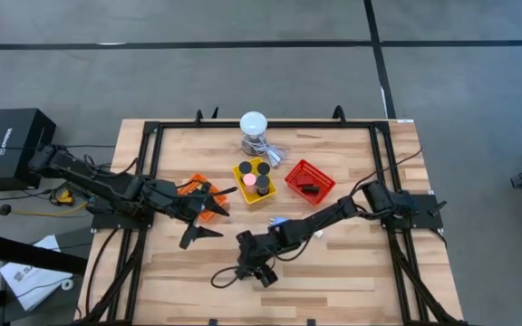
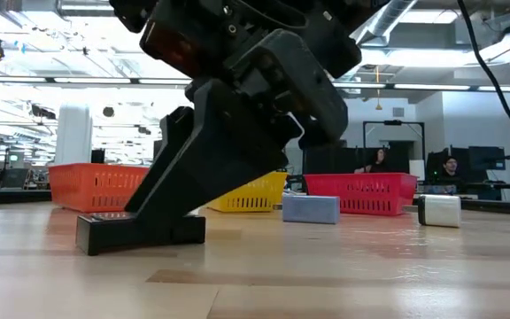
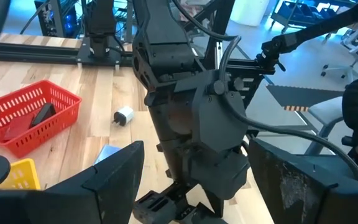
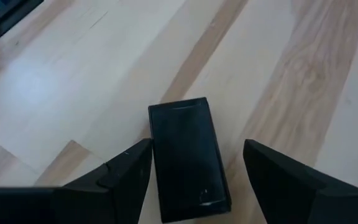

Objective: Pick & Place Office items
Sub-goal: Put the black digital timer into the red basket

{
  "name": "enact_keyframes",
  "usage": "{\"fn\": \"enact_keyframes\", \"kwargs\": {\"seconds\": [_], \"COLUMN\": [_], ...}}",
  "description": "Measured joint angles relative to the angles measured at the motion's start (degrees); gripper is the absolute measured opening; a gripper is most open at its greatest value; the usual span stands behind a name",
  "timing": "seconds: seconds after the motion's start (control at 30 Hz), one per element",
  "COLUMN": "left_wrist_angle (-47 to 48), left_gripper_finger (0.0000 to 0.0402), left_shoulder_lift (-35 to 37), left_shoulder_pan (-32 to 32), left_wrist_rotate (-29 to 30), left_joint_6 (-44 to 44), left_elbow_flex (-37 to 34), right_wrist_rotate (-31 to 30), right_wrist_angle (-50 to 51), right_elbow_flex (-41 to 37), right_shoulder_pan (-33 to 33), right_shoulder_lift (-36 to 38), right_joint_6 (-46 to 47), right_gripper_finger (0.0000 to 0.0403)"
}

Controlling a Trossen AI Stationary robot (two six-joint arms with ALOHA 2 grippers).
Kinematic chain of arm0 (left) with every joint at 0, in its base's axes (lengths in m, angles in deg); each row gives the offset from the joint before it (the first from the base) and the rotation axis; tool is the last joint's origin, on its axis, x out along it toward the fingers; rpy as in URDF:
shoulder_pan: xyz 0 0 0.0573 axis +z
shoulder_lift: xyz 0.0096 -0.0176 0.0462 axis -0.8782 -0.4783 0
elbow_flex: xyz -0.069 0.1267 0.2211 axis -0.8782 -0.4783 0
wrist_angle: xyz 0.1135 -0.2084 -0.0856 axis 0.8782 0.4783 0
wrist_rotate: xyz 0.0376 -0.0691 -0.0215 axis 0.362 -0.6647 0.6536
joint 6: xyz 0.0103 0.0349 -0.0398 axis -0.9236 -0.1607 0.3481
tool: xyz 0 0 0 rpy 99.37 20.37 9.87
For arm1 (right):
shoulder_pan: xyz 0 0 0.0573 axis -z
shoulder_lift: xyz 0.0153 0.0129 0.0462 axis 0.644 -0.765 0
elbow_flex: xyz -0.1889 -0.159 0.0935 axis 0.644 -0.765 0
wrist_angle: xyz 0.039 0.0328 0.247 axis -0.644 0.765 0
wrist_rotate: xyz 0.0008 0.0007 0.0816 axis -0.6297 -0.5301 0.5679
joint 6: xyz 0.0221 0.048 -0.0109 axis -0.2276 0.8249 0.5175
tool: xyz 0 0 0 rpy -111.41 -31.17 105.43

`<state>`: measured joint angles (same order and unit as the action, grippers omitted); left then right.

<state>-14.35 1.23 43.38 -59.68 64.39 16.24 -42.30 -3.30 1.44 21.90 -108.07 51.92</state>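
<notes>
Wooden table [image 1: 352,281] has three mesh baskets: orange [image 1: 198,198], yellow [image 1: 254,181] and red [image 1: 309,181]. White round-topped device [image 1: 254,125] with a grey cable sits at the far edge.

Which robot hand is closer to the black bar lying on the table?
The right. The right gripper is open right over the black bar, one finger on each side. The left gripper is open too, farther off beside the orange basket.

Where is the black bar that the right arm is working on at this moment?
The black bar lies flat on the wooden table near its front edge, between the open fingers of the right pincer, in front of the yellow basket.
</notes>
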Motion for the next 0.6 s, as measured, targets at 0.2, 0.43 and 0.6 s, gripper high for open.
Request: {"fn": "enact_keyframes", "kwargs": {"seconds": [0.2, 0.43, 0.6], "left_wrist_angle": [0.00, 0.00, -0.02], "left_gripper_finger": [0.0282, 0.0282, 0.0282], "left_shoulder_lift": [0.02, 0.00, 0.00], "left_shoulder_pan": [0.00, 0.00, 0.00], "left_wrist_rotate": [0.00, 0.00, 0.00], "left_joint_6": [0.00, 0.00, 0.00], "left_elbow_flex": [0.00, 0.00, 0.00], "right_wrist_rotate": [0.17, 0.21, 0.20], "right_wrist_angle": [0.53, 0.58, 0.60], "right_elbow_flex": [0.00, 0.00, 0.00], "right_shoulder_pan": [-0.65, -1.33, -0.93], "right_shoulder_lift": [0.02, 0.02, 0.04], "right_joint_6": [-0.04, 0.02, 0.13], "right_gripper_finger": [0.0245, 0.0244, 0.0244]}}
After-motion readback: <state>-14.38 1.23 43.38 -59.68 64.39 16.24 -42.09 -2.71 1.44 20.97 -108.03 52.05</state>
